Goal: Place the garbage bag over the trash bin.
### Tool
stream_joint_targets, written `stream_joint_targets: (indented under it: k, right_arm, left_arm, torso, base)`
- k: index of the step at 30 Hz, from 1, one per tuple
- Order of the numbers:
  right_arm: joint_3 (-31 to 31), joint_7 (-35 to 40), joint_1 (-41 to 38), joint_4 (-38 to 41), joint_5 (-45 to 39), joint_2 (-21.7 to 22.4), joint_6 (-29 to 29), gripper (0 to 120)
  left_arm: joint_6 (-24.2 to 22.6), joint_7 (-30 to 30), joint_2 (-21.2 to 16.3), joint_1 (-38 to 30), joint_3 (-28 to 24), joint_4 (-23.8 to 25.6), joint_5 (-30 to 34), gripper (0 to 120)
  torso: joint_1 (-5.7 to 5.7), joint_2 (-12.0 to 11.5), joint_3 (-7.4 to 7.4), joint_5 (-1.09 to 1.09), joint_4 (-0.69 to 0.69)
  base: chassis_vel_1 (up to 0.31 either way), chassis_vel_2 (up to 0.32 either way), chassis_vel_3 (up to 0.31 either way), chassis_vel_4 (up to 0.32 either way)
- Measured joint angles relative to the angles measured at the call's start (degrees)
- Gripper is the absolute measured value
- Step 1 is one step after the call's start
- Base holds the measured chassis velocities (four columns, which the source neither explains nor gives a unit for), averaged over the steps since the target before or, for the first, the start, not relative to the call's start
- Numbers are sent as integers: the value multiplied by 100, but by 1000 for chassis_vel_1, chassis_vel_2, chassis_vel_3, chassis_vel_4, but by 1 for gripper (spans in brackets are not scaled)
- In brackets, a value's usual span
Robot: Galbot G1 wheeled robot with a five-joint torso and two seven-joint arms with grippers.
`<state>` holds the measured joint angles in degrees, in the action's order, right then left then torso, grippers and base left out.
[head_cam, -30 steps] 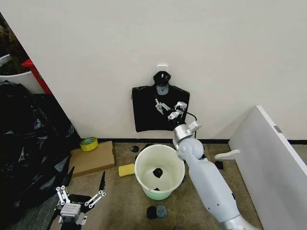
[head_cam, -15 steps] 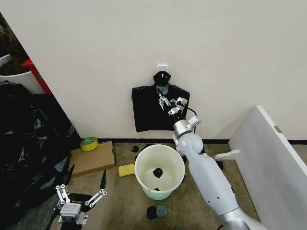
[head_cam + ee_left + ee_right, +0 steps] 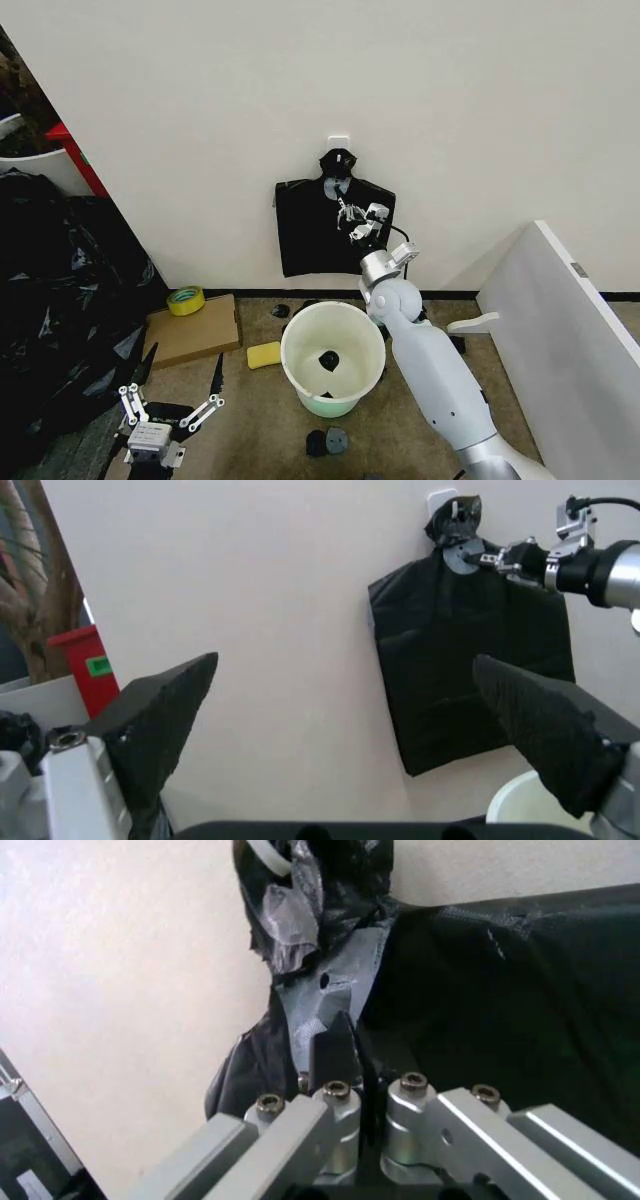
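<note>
The trash bin (image 3: pixel 292 372) is a round white bucket with a pale green base, standing on the floor below the wall; its rim (image 3: pixel 508 808) also edges the left wrist view. A small black scrap lies inside it. The garbage bag, a flat square black bundle (image 3: pixel 305 235) with a knotted top, hangs from a white wall hook. My right gripper (image 3: pixel 346 208) reaches up to the bundle just under the knot, and its fingers (image 3: pixel 333 1054) are shut on the black plastic there. My left gripper (image 3: pixel 170 415) is held open high above the floor, left of the bin.
A big heap of black plastic sheeting (image 3: pixel 60 300) fills the left side. A cardboard sheet (image 3: pixel 190 332), a yellow tape roll (image 3: pixel 185 299) and a yellow sponge (image 3: pixel 264 354) lie left of the bin. A white board (image 3: pixel 570 340) leans at the right. Small dark objects (image 3: pixel 327 441) lie in front of the bin.
My right gripper has risen along the hanging bundle toward its knot, and its fingers have gone from spread to shut. The left arm has barely shifted.
</note>
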<state>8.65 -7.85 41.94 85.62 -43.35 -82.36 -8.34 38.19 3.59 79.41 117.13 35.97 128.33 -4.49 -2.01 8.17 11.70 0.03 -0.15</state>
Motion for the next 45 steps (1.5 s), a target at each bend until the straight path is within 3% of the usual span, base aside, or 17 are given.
stream_joint_targets:
  k: [9, 18, 30, 45]
  right_arm:
    - [-9, -144, 521, 370, 411, 295, -120, 0]
    - [34, -419, 1643, 1181, 1157, 756, -313, 0]
    - [108, -637, 2925, 1760, 2182, 758, -717, 0]
    - [306, -798, 3928, 2141, 2918, 738, -1178, 0]
  left_arm:
    - [-13, 0, -4, -65, -41, -4, -23, 100]
    - [-12, -2, -28, -149, -108, -86, -21, 100]
    - [-2, -11, -77, -241, -159, -136, -5, 100]
    - [-1, -22, -147, -392, -222, -223, 16, 100]
  torso:
    - [0, 0, 0, -1, 0]
    - [0, 0, -1, 0, -1]
    - [0, 1, -1, 0, 0]
    - [1, 1, 0, 0, 0]
  base:
    - [0, 0, 0, 0]
    - [0, 0, 0, 0]
    - [0, 0, 0, 0]
    - [0, 0, 0, 0]
